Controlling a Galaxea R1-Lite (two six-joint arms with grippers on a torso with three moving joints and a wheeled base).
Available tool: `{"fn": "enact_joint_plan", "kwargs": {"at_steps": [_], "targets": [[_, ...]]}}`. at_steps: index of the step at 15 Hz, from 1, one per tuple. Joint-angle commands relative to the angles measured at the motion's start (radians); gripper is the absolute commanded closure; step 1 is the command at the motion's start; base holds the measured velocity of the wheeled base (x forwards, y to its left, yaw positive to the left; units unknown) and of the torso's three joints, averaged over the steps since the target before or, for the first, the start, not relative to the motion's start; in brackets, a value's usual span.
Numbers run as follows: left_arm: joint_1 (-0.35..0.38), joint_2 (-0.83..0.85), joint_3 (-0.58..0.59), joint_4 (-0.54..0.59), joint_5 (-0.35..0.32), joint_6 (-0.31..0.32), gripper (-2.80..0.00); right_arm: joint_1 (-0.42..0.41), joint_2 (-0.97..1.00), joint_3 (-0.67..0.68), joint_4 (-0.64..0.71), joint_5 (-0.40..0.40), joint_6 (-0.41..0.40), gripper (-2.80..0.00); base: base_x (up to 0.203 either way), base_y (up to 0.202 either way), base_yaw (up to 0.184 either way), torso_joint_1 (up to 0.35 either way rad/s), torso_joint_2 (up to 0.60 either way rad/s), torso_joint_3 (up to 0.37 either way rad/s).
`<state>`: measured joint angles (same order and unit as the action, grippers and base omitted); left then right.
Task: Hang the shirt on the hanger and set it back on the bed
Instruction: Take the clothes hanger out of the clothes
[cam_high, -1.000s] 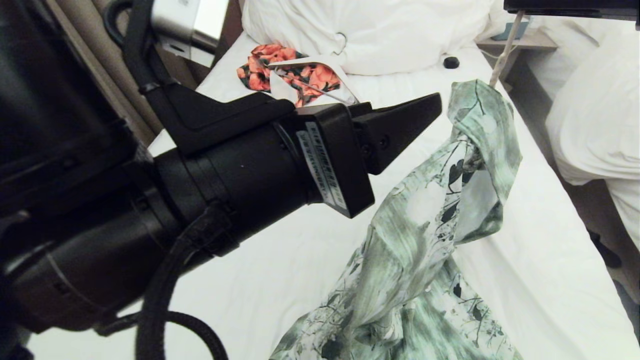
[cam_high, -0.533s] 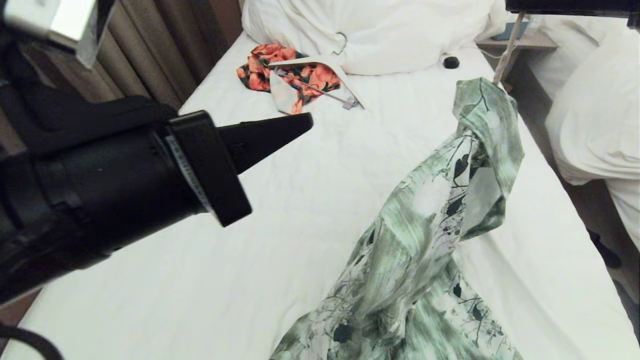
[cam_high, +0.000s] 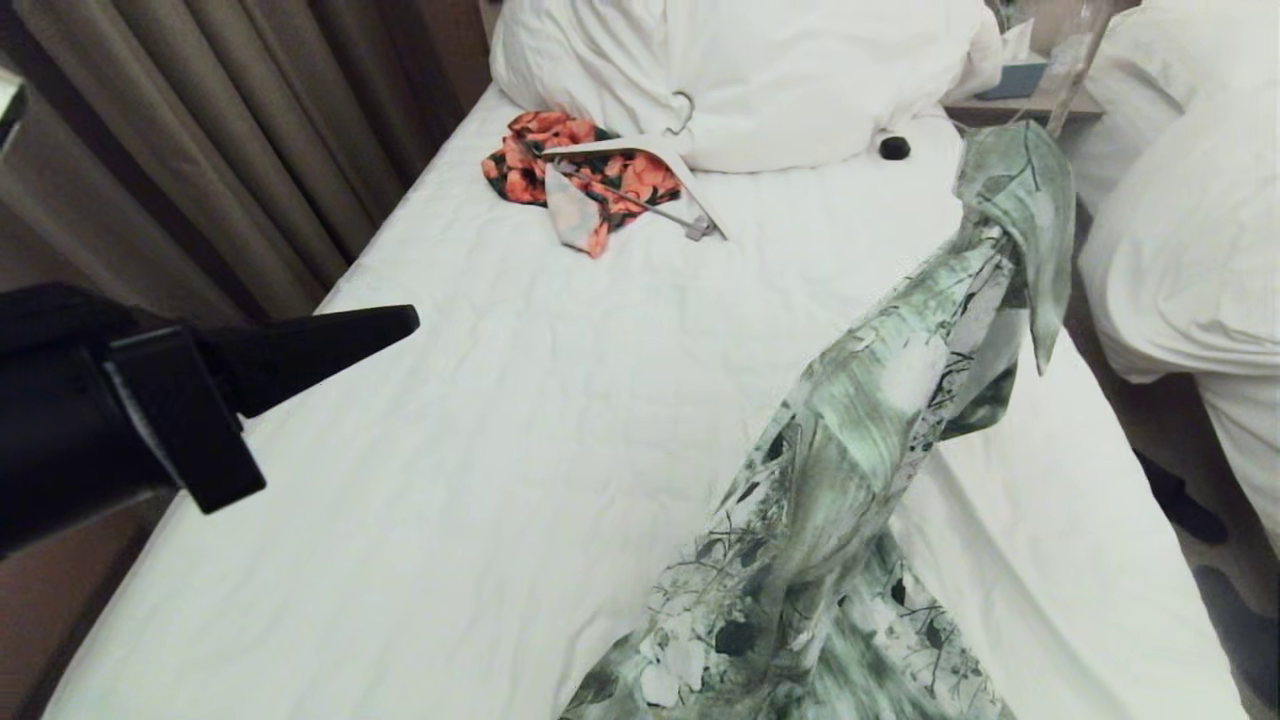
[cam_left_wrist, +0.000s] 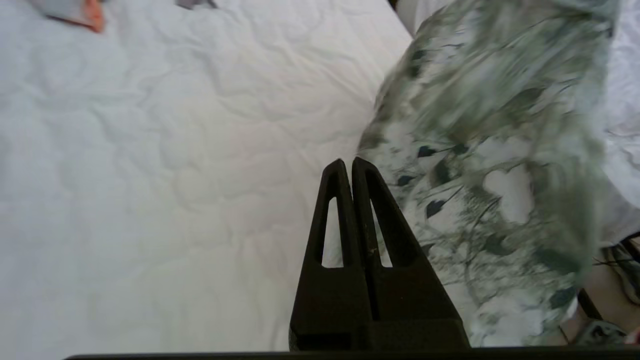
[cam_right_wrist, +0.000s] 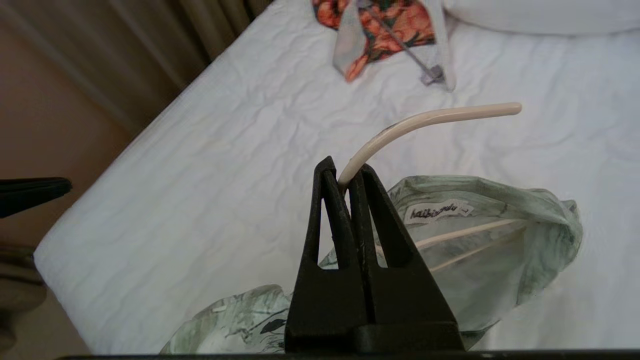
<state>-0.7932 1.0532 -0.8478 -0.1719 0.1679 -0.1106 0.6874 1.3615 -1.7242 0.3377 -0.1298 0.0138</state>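
Note:
The green-and-white shirt hangs in a long drape from its collar at the upper right down onto the bed. In the right wrist view my right gripper is shut on the stem of the cream hanger. The hanger's thin arms show through the shirt under the white neck label. My left gripper is shut and holds nothing. It hovers over the bed's left edge, well clear of the shirt; its fingertips touch each other.
An orange-red floral garment on a thicker white hanger lies near the pillows. A small black object sits beside them. Curtains run along the left side. A second bed stands to the right across a narrow gap.
My left arm has drawn back to the left and down, away from the shirt, and now shows only at the picture's left edge. The whole view has shifted slightly.

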Motion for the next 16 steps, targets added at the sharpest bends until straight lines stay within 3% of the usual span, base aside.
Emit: {"fn": "enact_joint_plan", "kwargs": {"at_steps": [1,6,16], "targets": [[0.017,-0.018,0.022,-0.002,0.001,-0.001,0.00,-0.012,-0.006,0.005,0.002,-0.001,0.000,0.00,0.000,0.000,0.000,0.116,-0.48,-0.357],[0.017,-0.057,0.104,-0.010,-0.001,-0.003,0.00,-0.015,-0.009,0.002,-0.073,-0.001,-0.008,0.00,0.000,0.000,0.000,0.164,-0.52,-0.359],[0.028,-0.119,0.104,-0.009,-0.002,-0.001,0.00,-0.060,-0.004,0.002,-0.123,-0.040,-0.126,0.00,0.000,0.000,0.000,0.211,-0.57,-0.354]]}}
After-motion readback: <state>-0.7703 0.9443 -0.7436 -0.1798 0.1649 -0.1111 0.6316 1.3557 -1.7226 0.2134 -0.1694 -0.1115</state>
